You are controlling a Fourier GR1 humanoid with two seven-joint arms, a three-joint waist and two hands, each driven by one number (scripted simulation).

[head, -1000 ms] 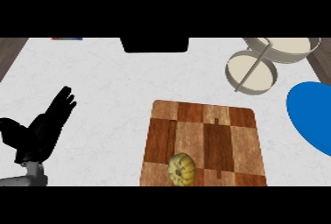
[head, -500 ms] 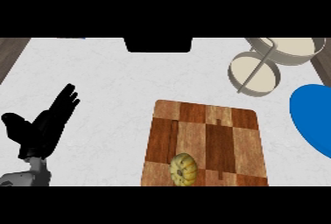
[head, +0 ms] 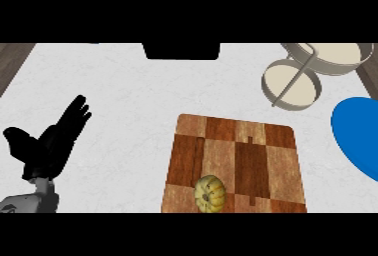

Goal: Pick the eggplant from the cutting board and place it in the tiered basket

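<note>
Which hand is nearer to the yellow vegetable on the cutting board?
Left, as far as visible: the left hand is open, left of the yellow vegetable, off the cutting board. The right hand is not in view.

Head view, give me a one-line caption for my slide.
Yellowish ridged vegetable on the cutting board's near end, tiered basket at far right, open left hand resting at left.

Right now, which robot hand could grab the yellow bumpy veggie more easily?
Probably the left robot hand: it is open, left of the cutting board, and the yellow vegetable lies on the board's left half. The right robot hand is out of view.
</note>
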